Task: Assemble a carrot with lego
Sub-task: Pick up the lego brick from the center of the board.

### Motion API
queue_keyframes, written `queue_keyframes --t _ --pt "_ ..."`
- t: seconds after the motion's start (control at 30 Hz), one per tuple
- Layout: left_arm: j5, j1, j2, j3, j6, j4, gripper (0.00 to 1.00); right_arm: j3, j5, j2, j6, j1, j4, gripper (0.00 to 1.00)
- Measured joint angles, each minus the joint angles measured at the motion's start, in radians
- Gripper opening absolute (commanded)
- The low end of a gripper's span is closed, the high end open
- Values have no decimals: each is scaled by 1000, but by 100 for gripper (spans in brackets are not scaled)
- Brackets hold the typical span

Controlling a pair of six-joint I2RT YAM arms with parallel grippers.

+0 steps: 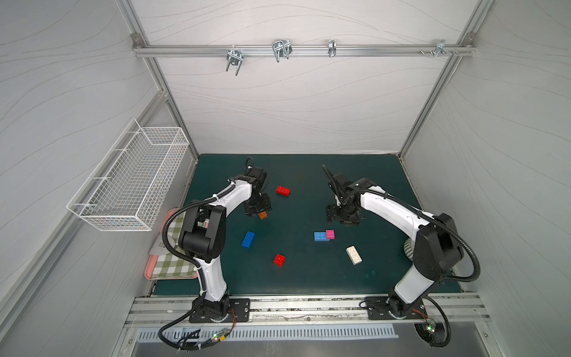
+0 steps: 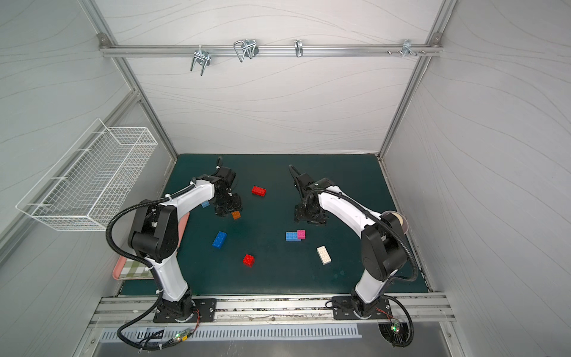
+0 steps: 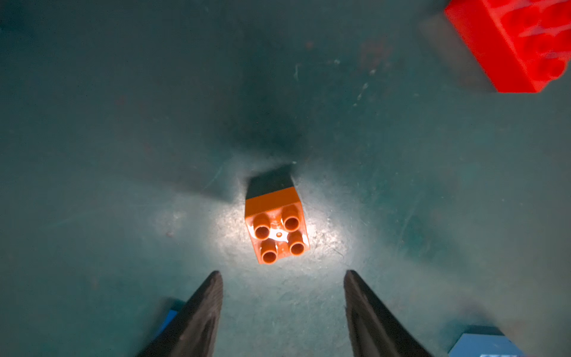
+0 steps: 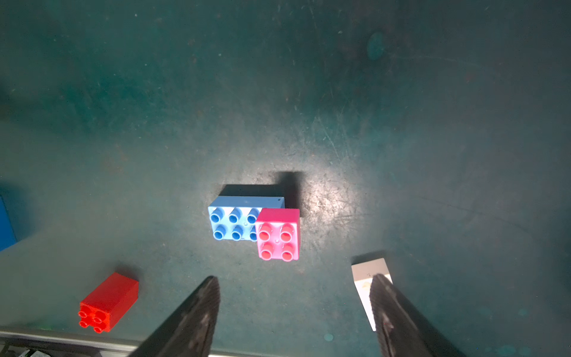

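The carrot is out of view; the lego lies as loose bricks on the green mat (image 1: 309, 278). A small orange brick (image 1: 263, 215) (image 3: 277, 227) sits studs up just ahead of my left gripper (image 1: 258, 208) (image 3: 282, 272), which is open and holds nothing. A pink brick (image 1: 330, 234) (image 4: 278, 234) is stacked on one end of a light blue brick (image 1: 320, 236) (image 4: 234, 221). My right gripper (image 1: 343, 216) (image 4: 295, 278) hovers open behind that pair. The white brick (image 1: 354, 255) (image 4: 367, 275) lies partly behind one right finger.
Two red bricks (image 1: 283, 190) (image 1: 279, 260) and a dark blue brick (image 1: 248, 239) lie loose on the mat. Another light blue brick (image 2: 205, 204) peeks out beside the left arm. A wire basket (image 1: 129, 179) hangs on the left wall above a pink tray (image 1: 148, 269).
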State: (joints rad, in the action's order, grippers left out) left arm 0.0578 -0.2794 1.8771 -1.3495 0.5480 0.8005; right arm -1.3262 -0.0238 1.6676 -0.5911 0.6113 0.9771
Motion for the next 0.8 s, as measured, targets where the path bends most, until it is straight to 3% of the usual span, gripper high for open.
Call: queue_keyframes --t 0.3,0.8 --pt "-44 -18 70 -23 87 14 50 6 3 -1 15 -14 -1 81" --pt "-100 -25 71 -23 219 -18 48 17 8 -11 32 -35 -8 85"
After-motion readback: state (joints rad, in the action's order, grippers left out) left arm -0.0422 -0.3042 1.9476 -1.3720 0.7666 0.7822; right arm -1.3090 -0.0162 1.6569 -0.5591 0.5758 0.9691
